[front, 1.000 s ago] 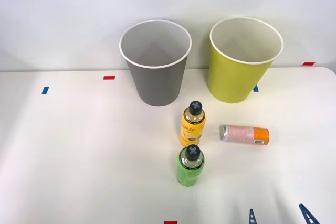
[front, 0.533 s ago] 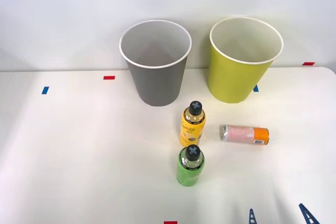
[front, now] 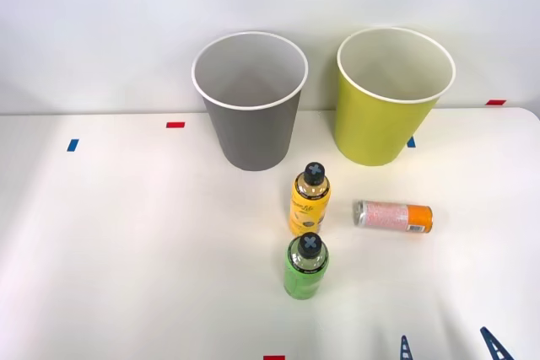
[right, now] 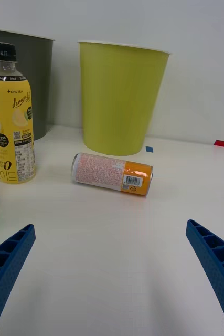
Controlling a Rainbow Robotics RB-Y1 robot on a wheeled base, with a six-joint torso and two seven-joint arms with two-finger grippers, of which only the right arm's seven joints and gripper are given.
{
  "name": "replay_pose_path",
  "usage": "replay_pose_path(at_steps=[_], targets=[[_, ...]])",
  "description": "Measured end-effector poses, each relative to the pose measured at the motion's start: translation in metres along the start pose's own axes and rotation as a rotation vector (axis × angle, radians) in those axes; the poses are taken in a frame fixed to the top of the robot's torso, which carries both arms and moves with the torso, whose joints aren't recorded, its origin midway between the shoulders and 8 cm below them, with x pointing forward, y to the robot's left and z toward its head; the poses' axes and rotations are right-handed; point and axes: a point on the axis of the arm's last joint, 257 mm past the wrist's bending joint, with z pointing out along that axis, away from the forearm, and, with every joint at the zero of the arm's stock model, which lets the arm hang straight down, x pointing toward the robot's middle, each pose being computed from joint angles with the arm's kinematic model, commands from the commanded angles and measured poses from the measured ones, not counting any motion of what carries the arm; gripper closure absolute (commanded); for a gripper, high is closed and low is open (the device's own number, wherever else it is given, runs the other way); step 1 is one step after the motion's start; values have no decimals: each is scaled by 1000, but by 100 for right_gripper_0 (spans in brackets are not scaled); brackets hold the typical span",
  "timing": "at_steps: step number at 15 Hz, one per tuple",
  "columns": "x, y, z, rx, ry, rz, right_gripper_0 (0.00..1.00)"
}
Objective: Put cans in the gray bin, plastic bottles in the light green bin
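Note:
A pale pink can with an orange end lies on its side on the white table, right of the bottles; it also appears ahead of the fingers as the can. A yellow-orange bottle with a black cap stands upright, and a green bottle stands just in front of it. The gray bin and the light green bin stand side by side at the back. My right gripper is open at the table's front edge, its blue fingers wide apart and holding nothing, short of the can.
Small red and blue tape marks dot the table, including a red one and a blue one. A pale wall rises right behind the bins. The left half of the table is open surface.

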Motion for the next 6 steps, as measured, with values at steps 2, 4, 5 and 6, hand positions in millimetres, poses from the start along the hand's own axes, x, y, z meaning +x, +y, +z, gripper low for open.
replay_pose_path(at_steps=[2,4,5,6], targets=[[0,0,0,0,0,0,0],[0,0,0,0,0,0,0],[0,0,0,0,0,0,0],[0,0,0,0,0,0,0]])
